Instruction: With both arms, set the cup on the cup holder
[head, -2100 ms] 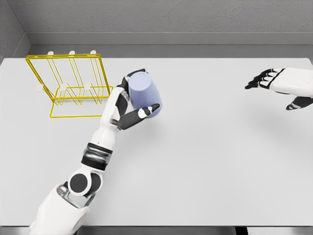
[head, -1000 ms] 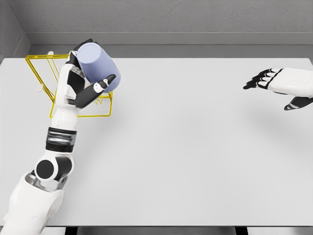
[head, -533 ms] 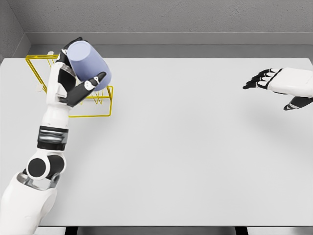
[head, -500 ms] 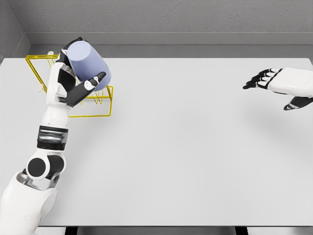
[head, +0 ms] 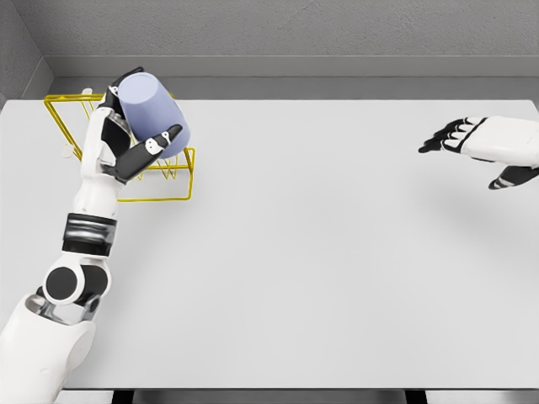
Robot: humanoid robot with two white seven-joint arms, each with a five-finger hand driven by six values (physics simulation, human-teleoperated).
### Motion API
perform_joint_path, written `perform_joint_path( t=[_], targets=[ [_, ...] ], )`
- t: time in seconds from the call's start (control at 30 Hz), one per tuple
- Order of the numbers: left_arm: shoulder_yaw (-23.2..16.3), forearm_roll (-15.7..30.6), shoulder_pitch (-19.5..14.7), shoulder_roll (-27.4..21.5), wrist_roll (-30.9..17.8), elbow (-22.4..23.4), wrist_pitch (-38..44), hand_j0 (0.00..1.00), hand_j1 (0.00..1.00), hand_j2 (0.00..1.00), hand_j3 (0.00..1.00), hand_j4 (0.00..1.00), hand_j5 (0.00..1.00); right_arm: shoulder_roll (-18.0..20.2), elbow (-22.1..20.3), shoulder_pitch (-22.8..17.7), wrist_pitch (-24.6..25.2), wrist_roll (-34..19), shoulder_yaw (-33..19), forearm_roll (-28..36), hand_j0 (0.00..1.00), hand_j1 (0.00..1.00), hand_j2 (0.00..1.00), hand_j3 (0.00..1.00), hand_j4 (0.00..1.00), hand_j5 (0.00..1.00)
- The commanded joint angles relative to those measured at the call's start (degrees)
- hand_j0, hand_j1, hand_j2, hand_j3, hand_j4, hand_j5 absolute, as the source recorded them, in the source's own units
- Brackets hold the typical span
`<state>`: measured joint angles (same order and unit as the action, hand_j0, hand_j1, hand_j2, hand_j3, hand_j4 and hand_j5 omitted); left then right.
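A pale blue cup (head: 152, 111) is held tilted, its base facing up towards me, in front of the yellow wire cup holder (head: 67, 126) at the table's far left. My left hand (head: 135, 126) is shut on the cup, thumb across its front and fingers behind it. The hand and cup hide much of the holder's pegs, so I cannot tell whether the cup touches a peg. My right hand (head: 459, 139) hovers at the far right edge with fingers spread and nothing in it.
The white table (head: 320, 252) spreads wide between the two arms. A grey wall runs along the back, close behind the holder.
The left hand carried the cup from the table's middle left up and left to the holder; in the last half second it barely shifted. The right hand stayed put.
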<state>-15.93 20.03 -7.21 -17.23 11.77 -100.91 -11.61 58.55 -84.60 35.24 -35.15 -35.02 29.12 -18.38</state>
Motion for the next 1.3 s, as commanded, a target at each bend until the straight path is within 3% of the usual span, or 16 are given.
perform_joint_path(
  t=[0.0,0.2,0.33,0.9,1.03,1.27],
  targets=[
    [0.46,-0.08,-0.09,0.0,0.0,0.01,0.18,0.78,0.78,0.78,0.78,0.78,0.78,0.07,0.05,0.0,0.15,0.02,-0.03,0.28,1.0,1.0,1.0,1.0,1.0,1.0],
    [1.08,-0.08,0.09,0.0,0.0,0.01,0.97,0.78,0.78,0.78,0.78,0.78,0.78,0.07,0.05,0.09,0.15,0.02,-0.03,0.28,1.0,1.0,1.0,1.0,1.0,1.0],
    [0.99,-0.34,0.18,0.0,0.0,-0.08,0.88,1.0,1.0,1.0,1.0,1.0,1.0,0.07,0.05,0.0,0.15,0.02,-0.03,0.28,1.0,1.0,1.0,1.0,1.0,1.0],
    [1.43,-0.43,0.26,0.09,0.44,-0.08,0.18,1.0,1.0,1.0,1.0,1.0,1.0,0.07,-0.04,0.0,0.15,0.02,-0.03,0.28,1.0,1.0,1.0,1.0,1.0,1.0],
    [4.41,-0.52,1.58,0.0,0.18,-0.08,-4.56,1.0,1.0,1.0,1.0,1.0,1.0,-0.01,-0.04,0.0,0.15,0.02,-0.03,0.28,1.0,1.0,1.0,1.0,1.0,1.0],
    [8.11,-0.87,5.1,-1.49,0.44,-0.08,-4.92,1.0,1.0,1.0,1.0,1.0,1.0,-0.45,0.05,0.0,0.15,0.02,0.05,0.28,1.0,1.0,1.0,1.0,1.0,1.0]
  ],
)
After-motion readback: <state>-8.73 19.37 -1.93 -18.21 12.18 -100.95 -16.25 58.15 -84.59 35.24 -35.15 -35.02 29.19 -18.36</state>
